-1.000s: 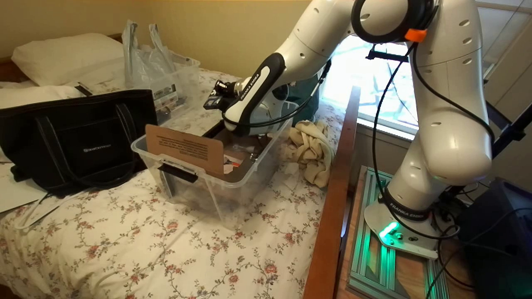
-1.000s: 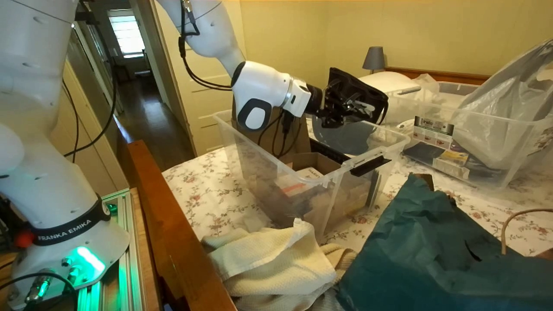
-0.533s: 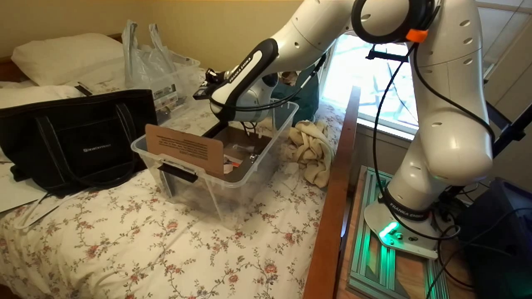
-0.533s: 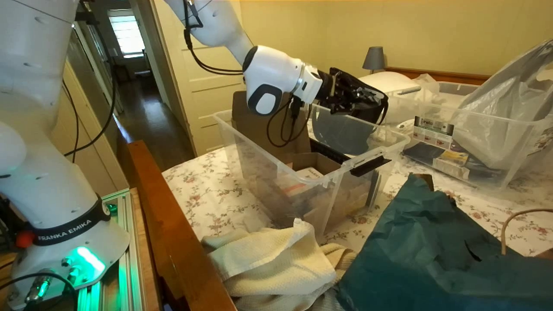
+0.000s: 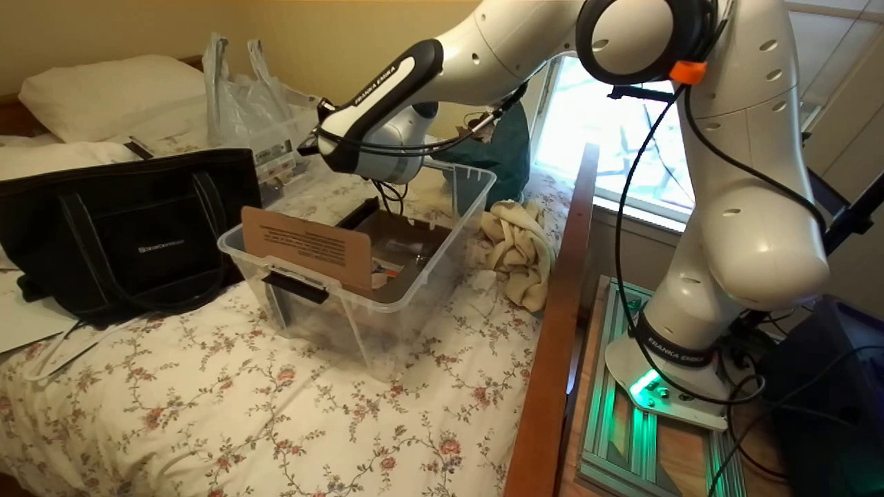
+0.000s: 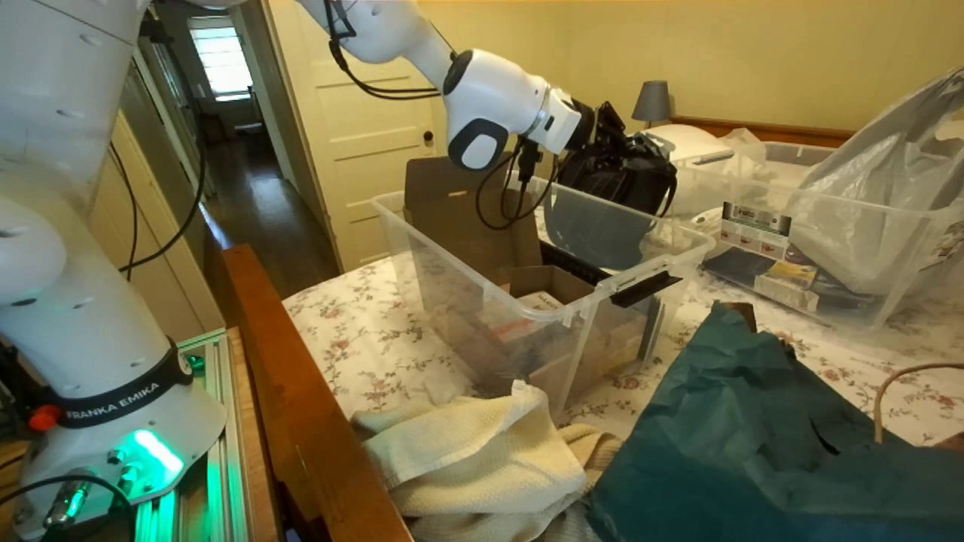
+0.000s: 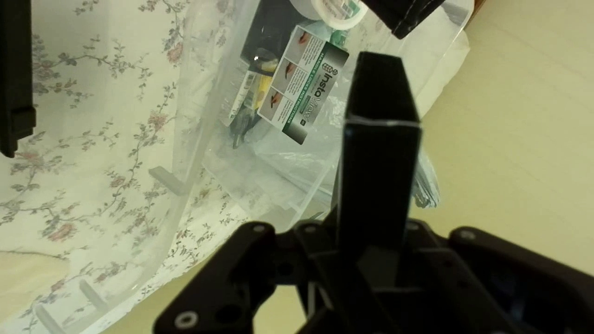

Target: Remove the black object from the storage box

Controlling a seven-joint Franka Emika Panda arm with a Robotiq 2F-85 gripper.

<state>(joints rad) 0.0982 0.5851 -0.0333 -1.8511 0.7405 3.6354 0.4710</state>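
Wrist view: your gripper (image 7: 371, 239) enters from the bottom, its linkages on either side of centre. Jaws narrow, closed on the black object (image 7: 378, 176), which juts forward from between them; the contact itself is lost in the dark. Past it you have a printed card (image 7: 304, 86), with floral bedspread (image 7: 116, 93) toward the left edge.

In an exterior view, your arm (image 5: 407, 83) reaches across the storage box (image 5: 359, 338). Only the end of the gripper shows past the arm, higher than the rim; you cannot read the jaws from here. A brown cardboard piece (image 5: 307, 248) stands up at the near end of the box. Black bag (image 5: 145, 238) beside it at picture left; pale cloth (image 5: 518, 255) at right, by the wooden rail (image 5: 559, 310).

In an exterior view, the gripper, raised above rim level with the black object, is dark against the black bag, so outlines merge. A cardboard carton (image 6: 557, 282) sits inside the storage box. Near it, a second clear bin (image 6: 900, 278) holds the card and a grey plastic bag (image 6: 874, 196).
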